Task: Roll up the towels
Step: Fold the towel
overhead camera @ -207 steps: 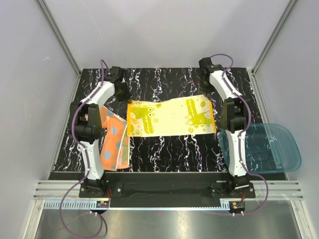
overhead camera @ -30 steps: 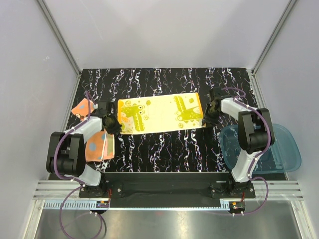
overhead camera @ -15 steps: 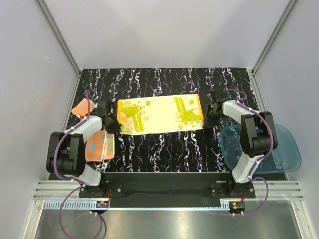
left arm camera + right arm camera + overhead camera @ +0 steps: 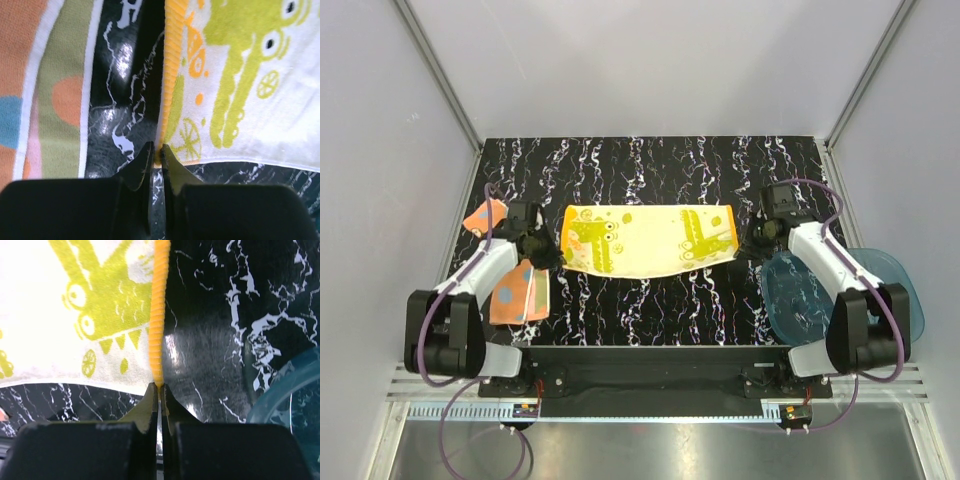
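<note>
You're looking at the yellow towel (image 4: 648, 243) lying spread flat mid-frame in the top view. Your left gripper (image 4: 155, 156) is pinching its lower left corner, jaws closed on the edge, and the right gripper (image 4: 159, 394) is clamping the orange-ribbed lower right corner. The orange polka-dot towel (image 4: 518, 292) is sitting crumpled at left-center. No writing showing, just green cartoon prints.

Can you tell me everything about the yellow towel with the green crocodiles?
The yellow towel is soft terry cloth, pale yellow with green crocodile drawings and ribbed orange end edges. It is spread flat and wide across the black marbled table. The left gripper pinches its near left corner, and the right gripper pinches its near right corner.
</note>
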